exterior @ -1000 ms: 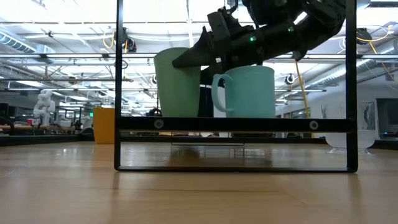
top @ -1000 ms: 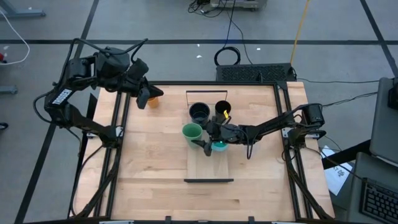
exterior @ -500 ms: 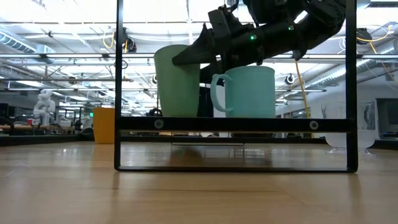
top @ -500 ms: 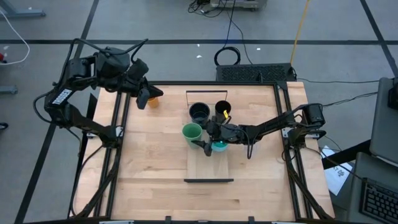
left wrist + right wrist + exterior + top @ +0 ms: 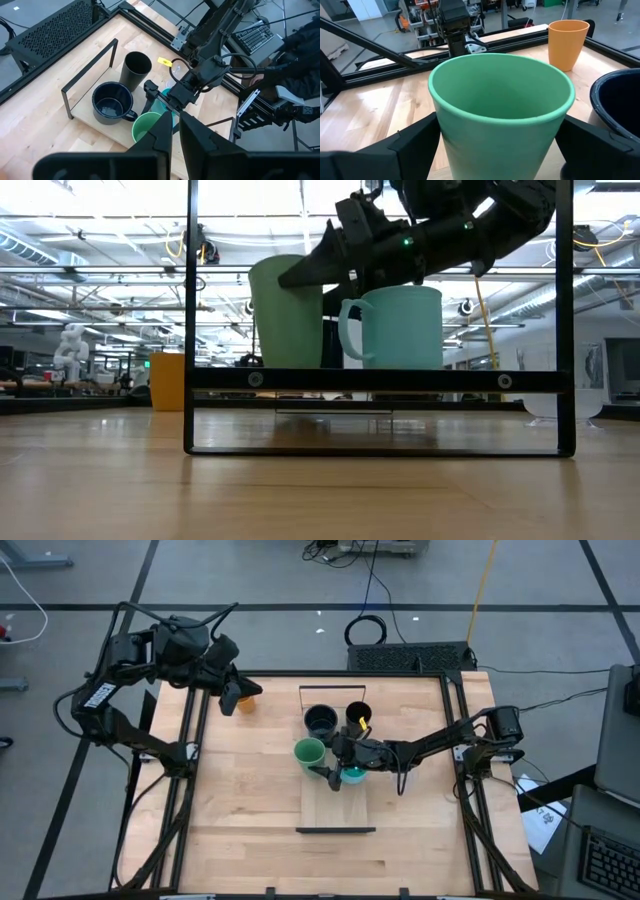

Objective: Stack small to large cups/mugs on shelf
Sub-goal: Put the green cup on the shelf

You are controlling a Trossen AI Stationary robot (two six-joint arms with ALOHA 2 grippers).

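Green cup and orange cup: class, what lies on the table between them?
Nothing: in the high view, bare wood separates the green cup on the shelf from the orange cup.

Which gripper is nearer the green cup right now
Right. The right gripper has its fingers either side of the green cup; the left gripper hovers far off by the orange cup.

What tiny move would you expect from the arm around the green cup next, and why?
Probably closing on it: the right end effector has a finger on each side of the green cup, already touching, while the cup stands on the shelf.
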